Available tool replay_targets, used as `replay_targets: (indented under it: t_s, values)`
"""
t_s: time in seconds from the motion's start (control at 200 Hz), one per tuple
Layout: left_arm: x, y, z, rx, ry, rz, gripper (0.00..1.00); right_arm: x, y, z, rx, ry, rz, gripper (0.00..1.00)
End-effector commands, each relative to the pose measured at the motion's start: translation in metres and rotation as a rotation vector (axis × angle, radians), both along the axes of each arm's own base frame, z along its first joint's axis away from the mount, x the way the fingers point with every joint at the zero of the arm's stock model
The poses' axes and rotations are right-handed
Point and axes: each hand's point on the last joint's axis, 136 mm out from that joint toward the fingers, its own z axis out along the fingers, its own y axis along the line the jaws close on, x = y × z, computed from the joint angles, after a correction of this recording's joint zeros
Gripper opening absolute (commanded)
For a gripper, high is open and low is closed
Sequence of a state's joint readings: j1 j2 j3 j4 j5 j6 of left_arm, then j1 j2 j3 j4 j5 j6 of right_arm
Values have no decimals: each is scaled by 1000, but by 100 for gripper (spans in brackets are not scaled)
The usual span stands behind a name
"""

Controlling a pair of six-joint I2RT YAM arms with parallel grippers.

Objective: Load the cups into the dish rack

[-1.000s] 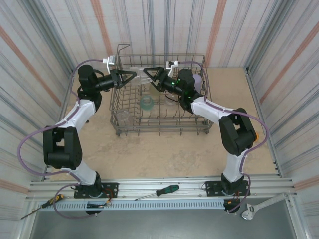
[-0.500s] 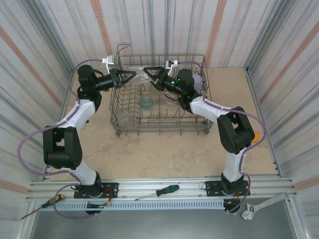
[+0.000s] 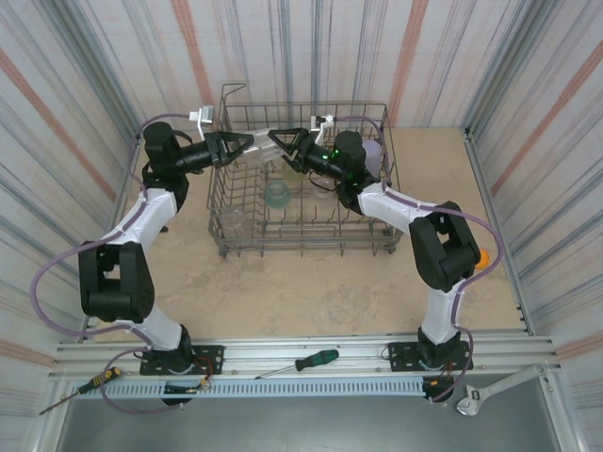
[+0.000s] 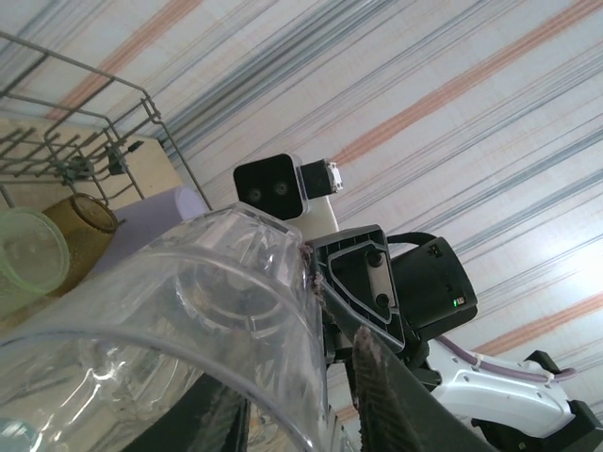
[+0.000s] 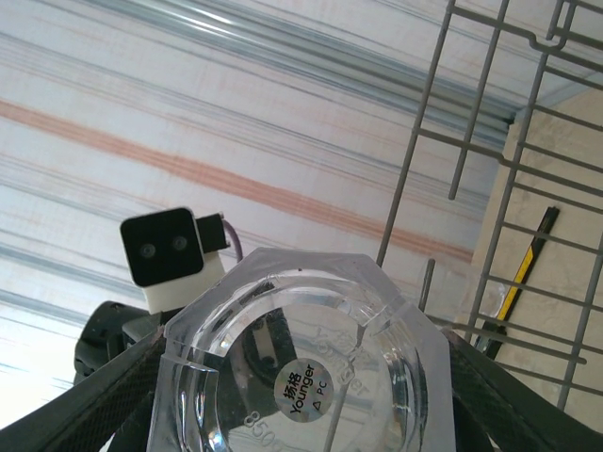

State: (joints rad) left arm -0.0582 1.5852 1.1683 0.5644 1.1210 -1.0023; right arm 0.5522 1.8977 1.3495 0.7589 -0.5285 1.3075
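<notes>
Handover over the rack (image 3: 306,247): both arms have barely moved since a second ago, the gap unchanged. The right claw (image 3: 280,141) is clamped on the clear cup (image 3: 268,138) at its base; the left claw (image 3: 252,144) flanks its rim, grip unclear.

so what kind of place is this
Probably a robot test cell, not a kitchen: striped walls box in the table, and a green-handled screwdriver and wrench lie on the aluminium rail.
</notes>
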Motion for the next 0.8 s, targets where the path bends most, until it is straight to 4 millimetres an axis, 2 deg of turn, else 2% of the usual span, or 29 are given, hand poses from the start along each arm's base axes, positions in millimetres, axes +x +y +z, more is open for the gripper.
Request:
replay_targets:
  t_s: [0.0,0.07,0.326,0.456,0.656,0.796]
  values:
    - [-6,6,14,12,-46,21,42,-10,0,32,25,-102,14,20]
    - [-4,9,12,18,-29,33,54,-9,-1,32,21,-103,8,19]
    - [-1,39,10,115,-19,173,77,-8,-2,32,-53,-118,-5,18]
    - [2,57,11,156,-9,228,83,-7,-2,28,-136,-144,-15,16]
    - [14,107,7,180,48,366,91,-9,-3,23,-269,-182,-41,16]
    - [18,120,-4,186,95,419,97,-10,4,21,-392,-233,-45,16]
